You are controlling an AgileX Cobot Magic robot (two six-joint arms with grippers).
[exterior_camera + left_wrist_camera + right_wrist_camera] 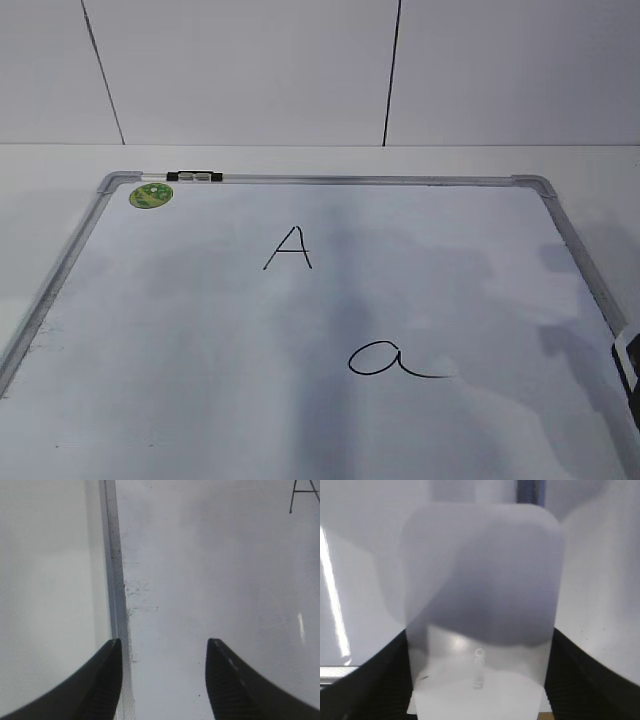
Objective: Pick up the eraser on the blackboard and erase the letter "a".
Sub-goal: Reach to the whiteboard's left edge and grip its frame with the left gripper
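Right gripper (479,680) is clamped on the eraser (480,605), so pickup looks done (just at the blackboard's (570,240) right edge). The letter "a" (395,360) is untouched, wiping's all left; left gripper (164,680) hangs w/ jaws apart, empty.

A smooth, slightly glossy white surface is shown by the blackboard (200,340), framed in brushed silver-grey metal. The eraser (482,605) is seen as smooth white plastic with a soft sheen. Matt black ribbed pads (100,680) are carried by the left gripper (162,680).

Bare board surrounds the letter "a" (392,360) on the blackboard (560,225); the capital "A" (289,248) and a round green sticker or magnet lie beyond.
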